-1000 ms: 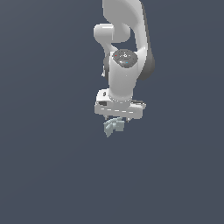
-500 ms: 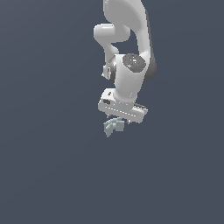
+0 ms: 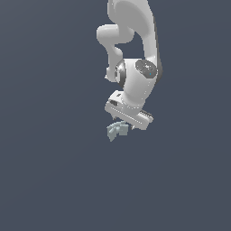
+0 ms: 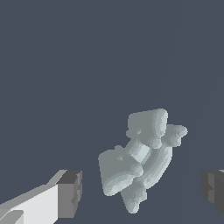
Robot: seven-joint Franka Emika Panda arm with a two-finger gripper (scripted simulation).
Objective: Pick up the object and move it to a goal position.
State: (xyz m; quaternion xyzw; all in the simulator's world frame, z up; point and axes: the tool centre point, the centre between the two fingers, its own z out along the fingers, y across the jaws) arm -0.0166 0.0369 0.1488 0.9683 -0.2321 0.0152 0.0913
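Arm point(image 3: 135, 54) is bent over, wrist canted, hand point(image 3: 122, 127) tilted toward the exterior view's left. Desk point(image 3: 49, 180) is a plain dark surface, no edges or goal marker visible.

Hand is open: in the wrist view both fingers point(image 4: 65, 192) stand well apart, with clear gaps to the object point(image 4: 138, 162) on each side.

Object sits just under the hand, between the finger lines, long axis running diagonally across the gap. Can't tell whether it rests on the desk. My read: pre-grasp, so descend and close.
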